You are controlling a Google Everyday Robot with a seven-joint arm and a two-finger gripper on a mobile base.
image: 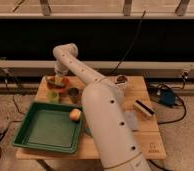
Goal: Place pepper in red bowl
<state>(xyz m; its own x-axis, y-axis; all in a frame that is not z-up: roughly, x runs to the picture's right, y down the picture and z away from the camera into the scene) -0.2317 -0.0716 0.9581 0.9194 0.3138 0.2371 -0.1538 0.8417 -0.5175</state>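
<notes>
Several containers sit on the wooden table [140, 127]. Nearest the front left is a green tray [47, 129], rectangular and shallow, with one rounded orange-yellow piece [75, 114] lying just inside its right rim. Behind the tray, at the table's back left corner, lies the red bowl [57, 83], round, shallow and orange-red. Something green shows inside it, which may be the pepper [54, 81], though it is too small and too much covered by the arm to make out its shape or how it lies. Just in front of the bowl stands a small light-green cup [52, 95], and beside that, to the right, a small dark cup [74, 93]; what either holds cannot be seen. At the back right of the table sits a dark bowl [121, 79], its contents unclear. A block with a dark top [144, 107] rests near the right edge.

The white arm [97, 107] reaches from the lower middle up and leftward across the table, bending down at its far end. The gripper [57, 78] is directly over the red bowl, low at its rim; its state cannot be told.
</notes>
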